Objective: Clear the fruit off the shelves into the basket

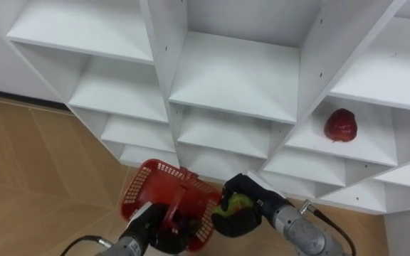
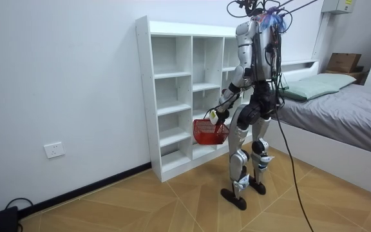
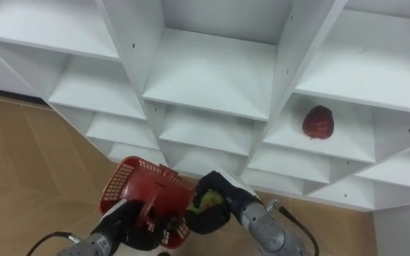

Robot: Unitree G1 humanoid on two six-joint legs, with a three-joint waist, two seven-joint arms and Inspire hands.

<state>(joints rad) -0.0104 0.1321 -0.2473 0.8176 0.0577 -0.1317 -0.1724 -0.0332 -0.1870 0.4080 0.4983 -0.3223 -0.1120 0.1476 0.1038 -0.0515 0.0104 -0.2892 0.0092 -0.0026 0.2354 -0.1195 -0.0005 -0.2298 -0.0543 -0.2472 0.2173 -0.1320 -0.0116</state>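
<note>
My right hand [image 1: 239, 213] [image 3: 208, 208] is shut on a yellow-green fruit [image 1: 232, 205] [image 3: 209, 200], right beside the rim of the red mesh basket [image 1: 156, 186] [image 3: 135, 181]. My left hand [image 1: 164, 227] [image 3: 142, 229] is curled round the basket's handle and holds it low in front of the white closet [image 1: 240, 78]. A red apple [image 1: 341, 125] [image 3: 318, 121] lies on a shelf at the right. In the room view I stand facing the closet [image 2: 172, 96] with the basket [image 2: 210, 131] at hip height.
The closet's other shelves in view hold nothing. Wooden floor [image 1: 27, 163] spreads to the left and below. In the room view a bed [image 2: 340, 109] stands behind me at the right, and a cardboard box [image 2: 343, 62] sits by its head.
</note>
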